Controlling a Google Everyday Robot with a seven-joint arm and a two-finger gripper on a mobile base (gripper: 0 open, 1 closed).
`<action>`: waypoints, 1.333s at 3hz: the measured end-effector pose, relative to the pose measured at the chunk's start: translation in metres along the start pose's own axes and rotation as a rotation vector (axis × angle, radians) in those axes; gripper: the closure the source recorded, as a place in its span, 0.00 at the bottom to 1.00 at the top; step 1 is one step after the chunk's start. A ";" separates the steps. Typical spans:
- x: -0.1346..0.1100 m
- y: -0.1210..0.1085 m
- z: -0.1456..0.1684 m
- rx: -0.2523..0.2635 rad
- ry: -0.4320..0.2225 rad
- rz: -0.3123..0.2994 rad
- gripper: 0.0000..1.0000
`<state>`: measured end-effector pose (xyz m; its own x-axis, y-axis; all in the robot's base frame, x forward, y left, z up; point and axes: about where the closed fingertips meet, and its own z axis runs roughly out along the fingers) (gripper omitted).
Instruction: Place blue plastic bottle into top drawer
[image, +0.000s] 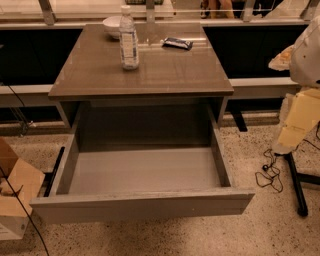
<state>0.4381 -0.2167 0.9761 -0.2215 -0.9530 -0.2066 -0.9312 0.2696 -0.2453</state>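
The bottle stands upright on the glossy brown counter: clear plastic, white cap, pale label. Just behind it sit a round white bowl and a flat dark packet. Below, the drawer gapes open, a shallow grey box with a plain front. The claw hangs pale at far right, well apart from the bottle. It is released, not clenched.

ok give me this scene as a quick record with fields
bottle: upright on the table, left of centre, cap on
drawer: pulled open below the table top, nothing visible inside
bowl: white, at the back edge, just behind the bottle
packet: dark, lying flat, back right of the bottle
gripper: at far right
task state: bottle not yet in the drawer
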 end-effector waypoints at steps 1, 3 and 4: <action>-0.001 0.000 0.000 0.003 -0.002 0.000 0.00; -0.093 -0.049 0.041 0.002 -0.192 -0.018 0.00; -0.147 -0.085 0.069 -0.024 -0.295 -0.011 0.00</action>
<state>0.5697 -0.0895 0.9623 -0.1206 -0.8736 -0.4716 -0.9404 0.2526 -0.2275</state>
